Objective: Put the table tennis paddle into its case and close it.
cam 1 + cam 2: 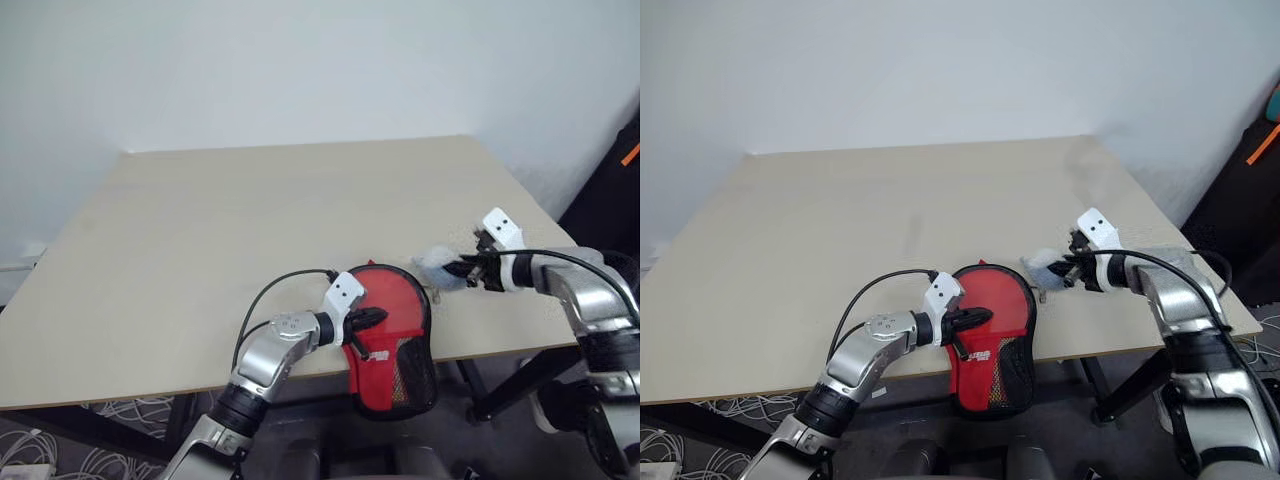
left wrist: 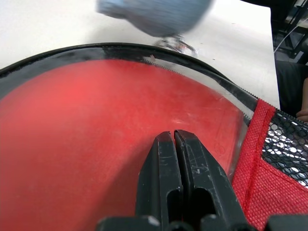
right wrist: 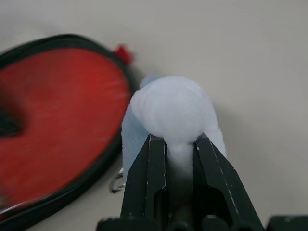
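Note:
The red case [image 1: 385,385] lies at the table's near edge, its lower part with the mesh pocket [image 2: 288,149] hanging over the edge. Inside its black zipper edge [image 2: 72,50] lies a smooth round red face [image 2: 96,125], which looks like the table tennis paddle; the handle is hidden. My left gripper [image 1: 378,318] is shut, its tips resting on that red face [image 2: 173,134]. To the right of the case, my right gripper [image 1: 462,268] is shut on a white-grey lump [image 3: 173,108] just above the table. A small metal ring [image 3: 117,183] hangs from the lump.
The beige table [image 1: 250,220] stretches wide behind the case, with a white wall beyond it. A dark object with an orange mark [image 1: 620,190] stands past the right edge. White cables [image 1: 120,415] lie on the floor under the left side.

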### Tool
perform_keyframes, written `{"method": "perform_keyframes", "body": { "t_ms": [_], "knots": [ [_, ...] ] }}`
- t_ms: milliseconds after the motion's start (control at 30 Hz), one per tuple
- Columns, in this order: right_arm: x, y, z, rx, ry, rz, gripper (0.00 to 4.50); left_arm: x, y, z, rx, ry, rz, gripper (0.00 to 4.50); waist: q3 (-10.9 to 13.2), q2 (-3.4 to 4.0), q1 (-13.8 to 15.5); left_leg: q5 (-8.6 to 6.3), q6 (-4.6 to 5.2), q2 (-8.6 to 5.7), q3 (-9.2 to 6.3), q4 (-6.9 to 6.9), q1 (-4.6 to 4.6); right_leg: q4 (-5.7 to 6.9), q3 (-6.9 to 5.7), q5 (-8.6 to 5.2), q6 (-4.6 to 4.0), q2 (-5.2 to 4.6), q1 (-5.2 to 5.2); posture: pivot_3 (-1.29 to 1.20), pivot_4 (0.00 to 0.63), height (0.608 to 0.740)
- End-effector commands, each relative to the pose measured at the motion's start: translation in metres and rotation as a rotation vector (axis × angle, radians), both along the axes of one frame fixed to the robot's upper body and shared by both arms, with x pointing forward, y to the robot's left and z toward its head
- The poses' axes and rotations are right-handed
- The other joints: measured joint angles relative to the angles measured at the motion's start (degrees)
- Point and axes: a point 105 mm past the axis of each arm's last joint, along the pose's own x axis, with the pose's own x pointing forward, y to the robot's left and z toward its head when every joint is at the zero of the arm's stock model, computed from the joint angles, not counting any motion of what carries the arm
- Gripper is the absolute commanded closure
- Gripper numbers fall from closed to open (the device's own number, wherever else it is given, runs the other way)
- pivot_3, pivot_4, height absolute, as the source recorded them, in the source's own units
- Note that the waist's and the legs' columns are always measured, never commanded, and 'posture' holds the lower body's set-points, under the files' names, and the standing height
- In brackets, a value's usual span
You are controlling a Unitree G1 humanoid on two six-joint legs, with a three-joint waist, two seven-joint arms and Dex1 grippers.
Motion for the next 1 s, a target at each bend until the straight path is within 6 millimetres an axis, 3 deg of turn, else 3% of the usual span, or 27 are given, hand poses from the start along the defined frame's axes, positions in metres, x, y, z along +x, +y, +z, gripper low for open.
{"method": "perform_keyframes", "body": {
  "t_ms": [33, 400, 1000],
  "knots": [
    [-0.017, -0.001, 0.024, 0.024, -0.031, 0.062, 4.05, -0.003, 0.012, -0.024, 0.081, 0.078, 0.02, 4.5, 0.01, -0.01, -0.01, 0.0, 0.0, 0.0, 0.01, 0.0, 0.0, 0.0, 0.01, -0.01, -0.01, 0.0, 0.0, 0.0, 0.0, 0.74],
    [-0.056, -0.003, 0.026, 0.041, 0.071, 0.189, 4.05, -0.002, 0.014, -0.027, 0.097, 0.087, 0.007, 4.5, 0.02, -0.05, 0.05, -0.02, 0.01, -0.01, 0.01, 0.02, -0.01, -0.03, -0.03, -0.04, 0.0, -0.05, -0.01, 0.0, 0.0, 0.74],
    [-0.159, 0.033, 0.004, 0.113, 0.321, 0.557, 4.05, -0.001, 0.022, -0.027, 0.136, 0.086, -0.013, 4.5, 0.05, -0.28, 1.32, -0.1, 0.0, 0.02, 0.02, 0.07, 0.01, -0.05, -0.06, -0.1, 0.06, -0.08, -0.01, 0.0, 0.0, 0.74]
  ]
}}
